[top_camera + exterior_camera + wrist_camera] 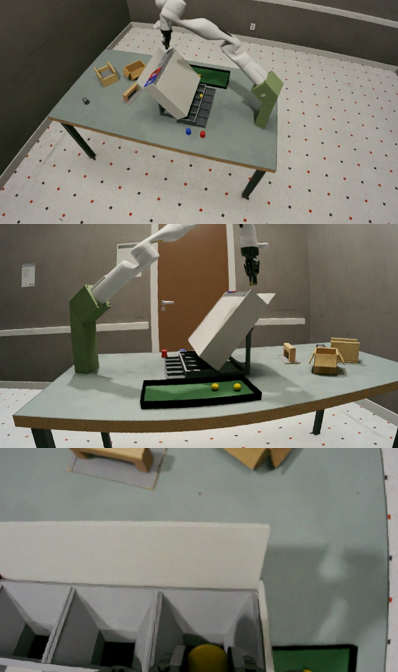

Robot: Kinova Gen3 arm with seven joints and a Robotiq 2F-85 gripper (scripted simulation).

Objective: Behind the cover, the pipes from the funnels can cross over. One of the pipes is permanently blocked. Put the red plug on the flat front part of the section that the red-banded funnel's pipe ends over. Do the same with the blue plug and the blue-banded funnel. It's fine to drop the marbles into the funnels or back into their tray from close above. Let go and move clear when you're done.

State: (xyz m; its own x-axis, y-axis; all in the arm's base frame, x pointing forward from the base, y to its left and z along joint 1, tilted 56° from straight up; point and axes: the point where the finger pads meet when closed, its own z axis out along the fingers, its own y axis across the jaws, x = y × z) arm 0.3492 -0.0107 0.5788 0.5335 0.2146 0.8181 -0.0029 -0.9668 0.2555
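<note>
Above the end funnel (210, 613), 1 yellow marble (207, 659) (251, 283) is clamped in the gripper (167, 48) (253, 284) (207, 660). Step judged: test drop; release called for once centred. Red plug (203, 134) (164, 353) and blue plug (188, 131) (182, 350) lie well below the gripper, unplaced.

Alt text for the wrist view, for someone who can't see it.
The gripper holds a yellow marble over the rightmost visible grey funnel of a row. Lower right, a black-rimmed green tray shows partly.
</note>
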